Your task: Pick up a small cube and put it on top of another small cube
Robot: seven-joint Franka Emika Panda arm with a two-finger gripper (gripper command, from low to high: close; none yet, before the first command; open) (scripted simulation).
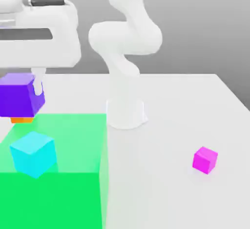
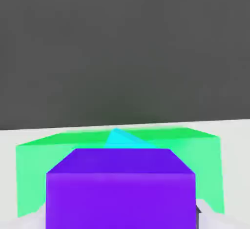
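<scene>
Gripping the violet cube (image 1: 20, 95), the fingers (image 1: 38, 81) hold it level over the green block (image 1: 58, 145), one flat face toward the exterior view. Being a cube, it has no long axis. Just below it peeks the orange cube (image 1: 22, 120); whether they touch, I cannot tell. Nearby on the block, the cyan cube (image 1: 34, 155) sits turned. Every visible face is plain, without lettering.

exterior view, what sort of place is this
A simulated robot test scene, it seems: a white arm, plain coloured cubes such as the magenta one, and a big green block.
</scene>
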